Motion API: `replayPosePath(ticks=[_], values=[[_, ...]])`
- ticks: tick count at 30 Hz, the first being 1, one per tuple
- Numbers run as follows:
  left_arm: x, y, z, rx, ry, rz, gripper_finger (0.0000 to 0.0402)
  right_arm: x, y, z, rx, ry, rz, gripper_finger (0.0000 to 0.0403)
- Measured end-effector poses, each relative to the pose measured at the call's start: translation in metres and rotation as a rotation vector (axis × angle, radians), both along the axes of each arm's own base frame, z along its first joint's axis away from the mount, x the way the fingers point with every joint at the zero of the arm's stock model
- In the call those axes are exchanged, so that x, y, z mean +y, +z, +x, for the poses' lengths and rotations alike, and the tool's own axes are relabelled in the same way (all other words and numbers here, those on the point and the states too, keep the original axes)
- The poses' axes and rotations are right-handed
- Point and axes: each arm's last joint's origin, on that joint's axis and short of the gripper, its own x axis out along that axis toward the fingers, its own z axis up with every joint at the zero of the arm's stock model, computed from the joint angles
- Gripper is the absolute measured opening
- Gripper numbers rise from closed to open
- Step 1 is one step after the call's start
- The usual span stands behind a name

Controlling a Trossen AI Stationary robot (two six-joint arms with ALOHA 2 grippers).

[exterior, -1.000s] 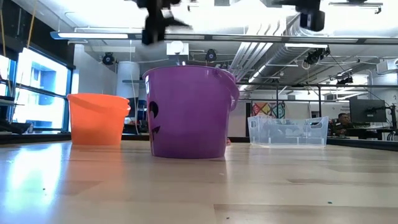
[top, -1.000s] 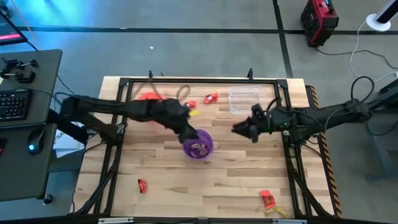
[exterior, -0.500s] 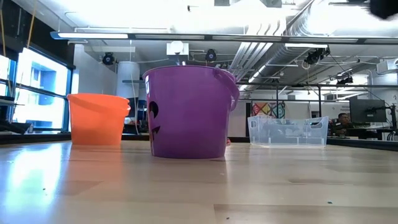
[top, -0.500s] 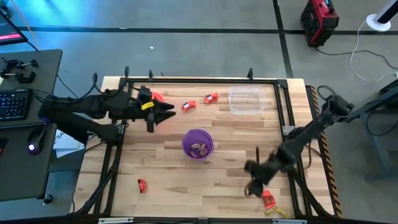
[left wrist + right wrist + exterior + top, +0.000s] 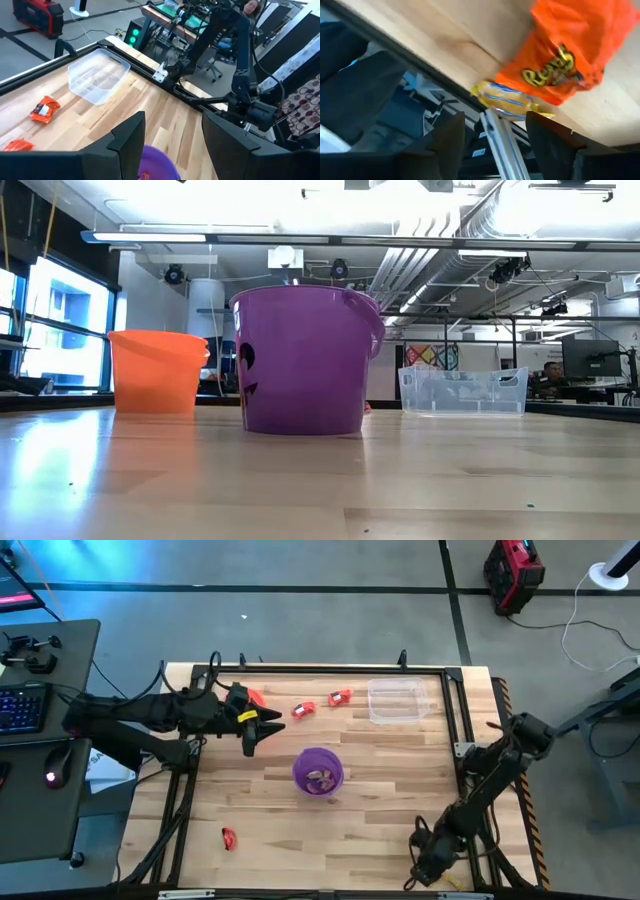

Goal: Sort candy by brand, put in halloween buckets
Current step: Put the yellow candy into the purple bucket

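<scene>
The purple bucket [image 5: 318, 772] stands mid-table with candy inside; in the low view the purple bucket [image 5: 305, 360] is beside the orange bucket [image 5: 155, 370]. From above, the orange bucket [image 5: 251, 697] is mostly hidden under my left arm. My left gripper [image 5: 254, 732] hangs open to the left of the purple bucket [image 5: 155, 169] and holds nothing. My right gripper [image 5: 420, 868] is open at the table's near right corner. It hovers by an orange wrapped candy [image 5: 570, 55] and a yellow candy [image 5: 507, 100] lying at the table's edge. Red candies [image 5: 303, 710] [image 5: 340, 697] lie far of centre, and another [image 5: 228, 837] lies near left.
A clear rectangular tub [image 5: 393, 700] sits at the far right, also seen as the clear tub [image 5: 97, 80]. A black frame rail [image 5: 470, 790] runs along the table's sides. Bare wood lies between the purple bucket and the near edge.
My left gripper has drawn back from above the purple bucket toward the table's far left, over the orange bucket, then held there. My right gripper has swung from beside the purple bucket toward the near right corner and down to the candies at the edge.
</scene>
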Motion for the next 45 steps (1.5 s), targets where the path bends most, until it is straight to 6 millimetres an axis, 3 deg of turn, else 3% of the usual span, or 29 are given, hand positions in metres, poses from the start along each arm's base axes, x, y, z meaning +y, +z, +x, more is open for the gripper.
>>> replayPosePath(ticks=[16,20,25,29,36,45], values=[[0.000,-0.001,0.001,0.002,0.001,-0.002,0.0184,0.007,-0.025,-0.009,0.162,-0.095,-0.108,0.0195],[0.000,-0.001,0.001,0.001,0.001,-0.002,0.0184,0.008,-0.029,-0.009,0.189,-0.086,-0.112,0.0154],[0.000,-0.001,0.001,0.001,0.001,-0.001,0.0184,0.007,-0.027,-0.010,0.187,-0.080,-0.109,0.0067],[0.000,-0.001,0.001,0.002,0.005,0.002,0.0184,0.006,-0.019,-0.010,0.152,-0.060,-0.083,0.0007],[0.000,-0.001,0.001,0.002,0.005,0.003,0.0184,0.000,0.002,-0.014,0.113,-0.033,-0.043,0.0003],[0.000,0.000,0.001,0.001,0.006,0.003,0.0184,-0.023,0.052,-0.016,-0.055,-0.007,0.080,0.0001]])
